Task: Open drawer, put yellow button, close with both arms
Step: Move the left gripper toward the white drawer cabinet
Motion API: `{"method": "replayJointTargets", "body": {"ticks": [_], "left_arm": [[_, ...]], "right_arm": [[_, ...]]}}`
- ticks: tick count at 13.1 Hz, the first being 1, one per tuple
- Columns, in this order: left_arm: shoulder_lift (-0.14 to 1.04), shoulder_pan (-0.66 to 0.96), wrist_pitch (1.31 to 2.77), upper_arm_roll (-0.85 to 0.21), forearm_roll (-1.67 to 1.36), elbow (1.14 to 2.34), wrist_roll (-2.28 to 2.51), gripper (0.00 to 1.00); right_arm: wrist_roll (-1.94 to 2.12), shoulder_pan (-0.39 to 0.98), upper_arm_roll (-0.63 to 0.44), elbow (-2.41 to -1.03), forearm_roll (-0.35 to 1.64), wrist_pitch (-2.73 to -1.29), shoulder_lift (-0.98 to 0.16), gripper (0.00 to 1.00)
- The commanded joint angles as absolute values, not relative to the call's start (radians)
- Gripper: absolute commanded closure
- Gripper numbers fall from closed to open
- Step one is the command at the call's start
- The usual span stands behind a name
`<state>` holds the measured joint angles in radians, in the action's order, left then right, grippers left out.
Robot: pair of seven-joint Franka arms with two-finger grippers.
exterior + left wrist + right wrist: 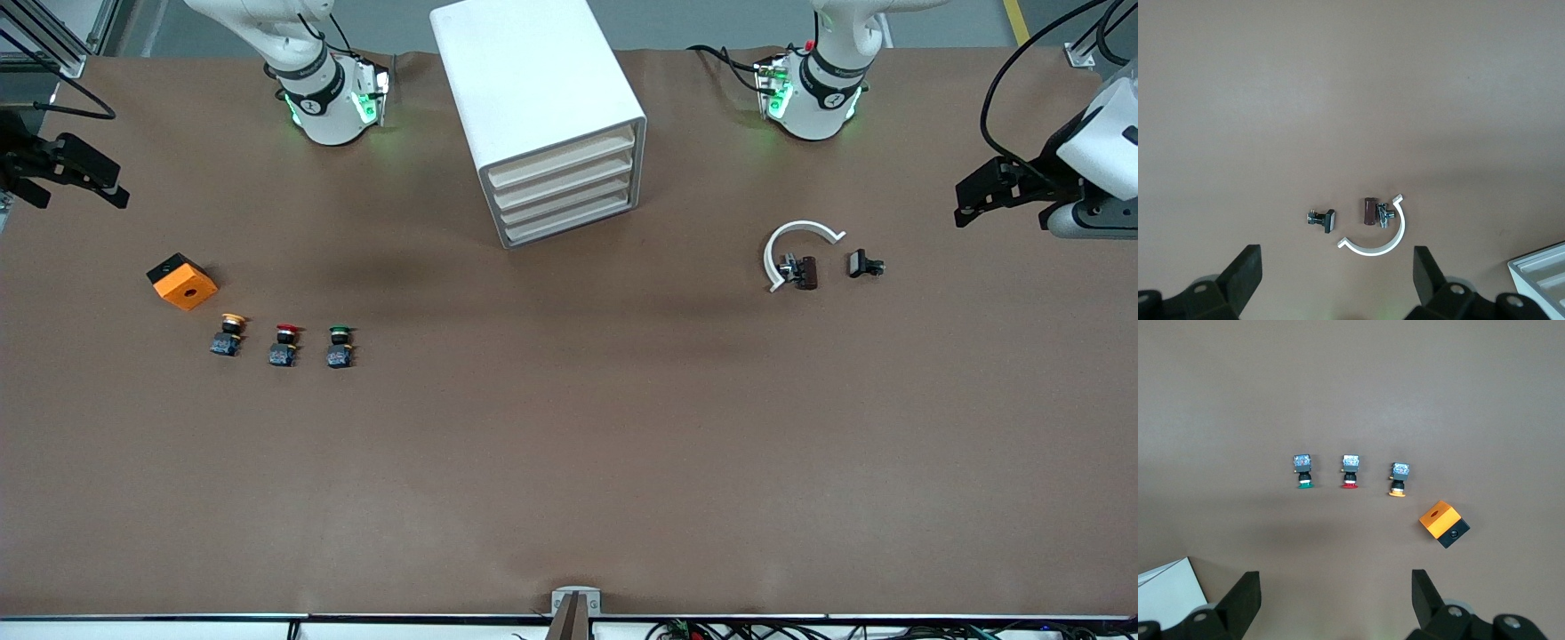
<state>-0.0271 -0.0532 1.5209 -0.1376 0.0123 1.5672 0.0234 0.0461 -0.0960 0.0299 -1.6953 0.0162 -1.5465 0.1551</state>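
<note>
The white cabinet (542, 116) stands at the robots' side of the table, between the two bases. Its top drawer (562, 158) is shut, flush with the three trays below it. The yellow button (229, 334) (1399, 480) stands toward the right arm's end, first in a row with a red-capped (284, 345) and a green-capped one (339, 347). My right gripper (82, 200) (1336, 600) hangs open and empty over the table's edge at that end. My left gripper (965, 203) (1338, 280) hangs open and empty over the left arm's end.
An orange block (182, 281) lies beside the yellow button, farther from the front camera. Toward the left arm's end lie a white C-shaped piece (794, 244), a small brown part (805, 271) and a black clip (862, 264).
</note>
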Motion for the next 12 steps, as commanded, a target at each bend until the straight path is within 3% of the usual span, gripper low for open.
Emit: {"method": "replayJointTargets", "body": {"ticks": [1, 7, 12], "left_arm": [[-0.029, -0.061, 1.511, -0.143, -0.003, 1.548, 0.006, 0.0], [0.035, -0.066, 1.509, -0.133, -0.02, 1.514, 0.018, 0.0], [0.163, -0.025, 1.575, -0.155, -0.005, 1.549, 0.034, 0.0]], "right_arm": [[0.041, -0.094, 0.028, -1.695, 0.028, -1.534, 0.17, 0.0], [0.041, -0.095, 0.028, -1.695, 0.028, -1.534, 0.17, 0.0], [0.041, -0.095, 0.028, -1.684, 0.028, -1.539, 0.167, 0.0]]}}
